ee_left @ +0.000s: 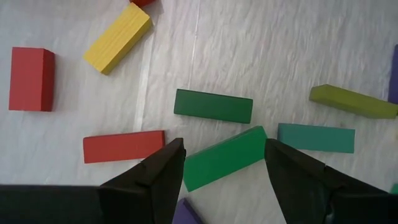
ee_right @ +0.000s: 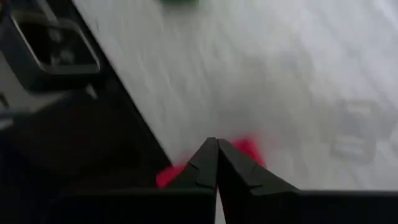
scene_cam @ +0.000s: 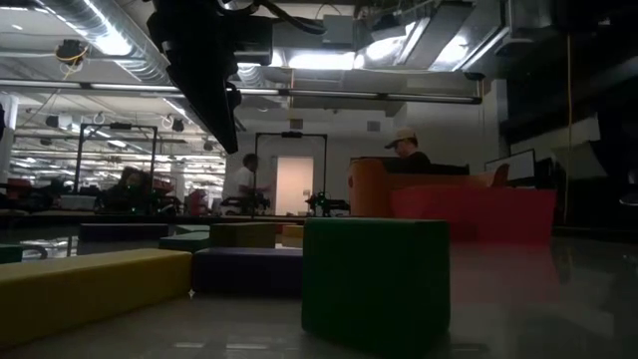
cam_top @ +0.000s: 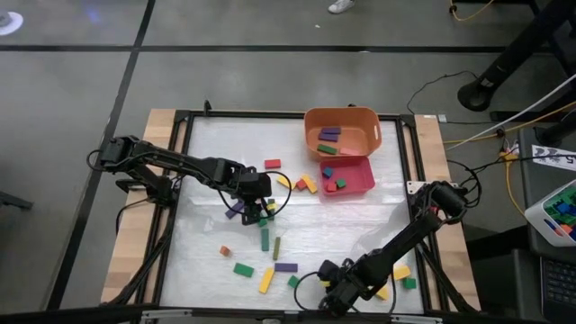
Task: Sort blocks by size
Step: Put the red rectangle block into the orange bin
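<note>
Wooden blocks lie scattered on the white table sheet. My left gripper [cam_top: 258,205] hangs over a cluster at the table's middle, open. In the left wrist view [ee_left: 224,146] its fingers stand at either end of a bright green bar [ee_left: 217,163]. A dark green bar [ee_left: 212,106], a red bar [ee_left: 123,147] and a teal bar [ee_left: 316,137] lie close by. My right gripper [cam_top: 335,293] is shut near the table's near edge, over a blurred red block [ee_right: 252,149]. My right gripper's shut fingertips [ee_right: 208,163] point down in front of the red block [ee_right: 168,176], which shows on both sides of them. I cannot tell whether they touch it.
An orange bin [cam_top: 310,135] holding a few blocks stands at the far edge, with a pink-red tray [cam_top: 364,180] of cubes just in front of it. Loose blocks lie near the front: a green one [cam_top: 243,268], a yellow bar [cam_top: 266,280], a purple bar [cam_top: 285,267], and a yellow one [cam_top: 400,272] at the right.
</note>
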You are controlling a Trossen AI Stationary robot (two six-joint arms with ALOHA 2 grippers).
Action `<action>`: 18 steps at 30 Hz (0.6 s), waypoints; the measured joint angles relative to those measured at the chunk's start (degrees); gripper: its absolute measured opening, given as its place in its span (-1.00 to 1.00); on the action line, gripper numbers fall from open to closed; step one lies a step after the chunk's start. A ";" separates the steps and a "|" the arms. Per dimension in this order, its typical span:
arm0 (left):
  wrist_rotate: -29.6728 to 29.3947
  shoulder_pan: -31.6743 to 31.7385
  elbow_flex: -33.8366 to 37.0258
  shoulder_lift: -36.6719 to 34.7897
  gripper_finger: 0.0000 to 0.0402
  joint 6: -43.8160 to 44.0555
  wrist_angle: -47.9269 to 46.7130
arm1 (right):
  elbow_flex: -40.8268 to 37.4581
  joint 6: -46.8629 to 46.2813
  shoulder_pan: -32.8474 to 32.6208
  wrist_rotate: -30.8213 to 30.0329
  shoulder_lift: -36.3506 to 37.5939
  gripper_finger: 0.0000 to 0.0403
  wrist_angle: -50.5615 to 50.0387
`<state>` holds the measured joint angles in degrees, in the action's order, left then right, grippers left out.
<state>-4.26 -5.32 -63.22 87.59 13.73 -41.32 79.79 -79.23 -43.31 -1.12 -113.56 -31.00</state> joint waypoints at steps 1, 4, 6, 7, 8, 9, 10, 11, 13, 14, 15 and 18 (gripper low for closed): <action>-0.01 -0.02 0.00 0.02 0.05 0.00 0.00 | 0.00 -0.15 0.00 1.87 0.00 -0.92 -0.10; -0.01 -0.02 0.00 0.02 0.05 -0.01 0.00 | 0.00 -0.47 0.33 6.35 0.02 -0.80 0.40; -0.01 -0.02 0.00 0.02 0.05 -0.29 -0.02 | 0.00 -0.69 0.59 8.90 0.04 -0.68 0.92; -0.01 -0.02 0.00 0.02 0.05 -0.49 -0.02 | 0.02 -1.42 0.73 9.72 0.04 -0.61 0.96; 0.01 -0.02 -0.01 0.02 0.05 -0.65 -0.02 | 0.04 -2.12 0.84 9.78 0.04 -0.54 0.91; -0.01 -0.02 0.00 0.02 0.05 -0.65 -0.02 | 0.04 -3.36 1.14 9.77 0.04 -0.47 0.92; 0.00 -0.01 -0.01 0.02 0.05 -0.64 -0.02 | 0.04 -4.74 1.21 9.87 0.05 -0.40 0.97; -0.01 -0.02 -0.01 0.02 0.05 -0.65 -0.02 | 0.04 -5.94 1.48 10.31 0.06 -0.34 1.09; -0.01 -0.02 -0.02 0.02 0.05 -0.65 -0.02 | 0.07 -7.81 1.51 11.50 0.07 -0.23 1.41; -0.01 -0.02 -0.02 0.02 0.05 -0.65 -0.02 | 0.09 -8.01 1.51 11.68 0.07 -0.19 1.41; 0.00 -0.01 -0.02 0.02 0.05 -0.65 -0.02 | 0.09 -8.07 1.46 11.79 0.07 -0.15 1.43; -0.01 -0.02 -0.02 0.02 0.05 -0.75 -0.02 | 0.09 -8.06 1.33 11.85 0.07 -0.07 3.02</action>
<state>-4.27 -5.34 -63.24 87.61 12.98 -41.34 79.88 -87.30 -41.98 10.74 -113.49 -27.98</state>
